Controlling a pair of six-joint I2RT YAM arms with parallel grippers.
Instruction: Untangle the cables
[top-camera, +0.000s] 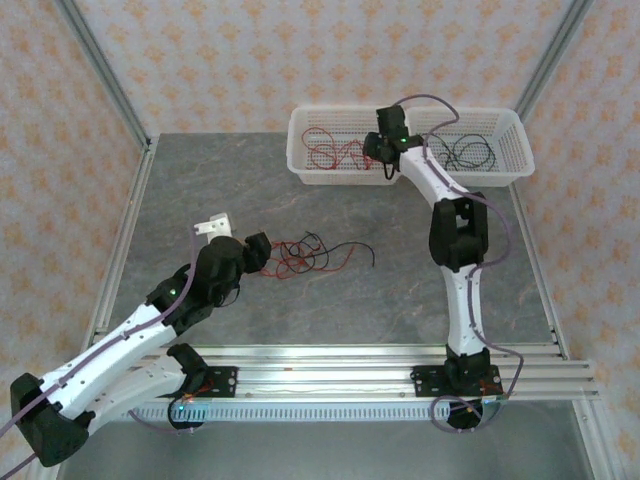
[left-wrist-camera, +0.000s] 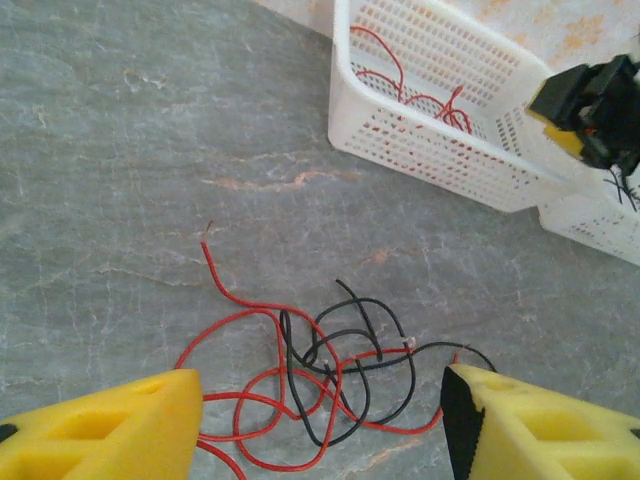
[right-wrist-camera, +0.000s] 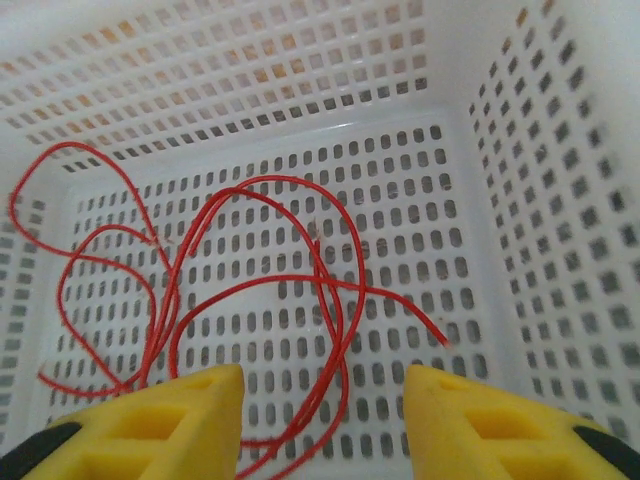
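with the left gripper (left-wrist-camera: 320, 405) and right gripper (right-wrist-camera: 323, 400) both spread, the cable tangle (left-wrist-camera: 330, 370) on the table (left-wrist-camera: 130, 150) can be tightened if several crossed strands are pinched together.

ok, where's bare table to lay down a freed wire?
Bare: the grey stone-look table far left, between the white perforated plastic basket and the left table edge; also the strip between the red-and-black wire tangle and the right arm. Crowded: around the tangle, and both basket compartments, red wires left, black wires right.
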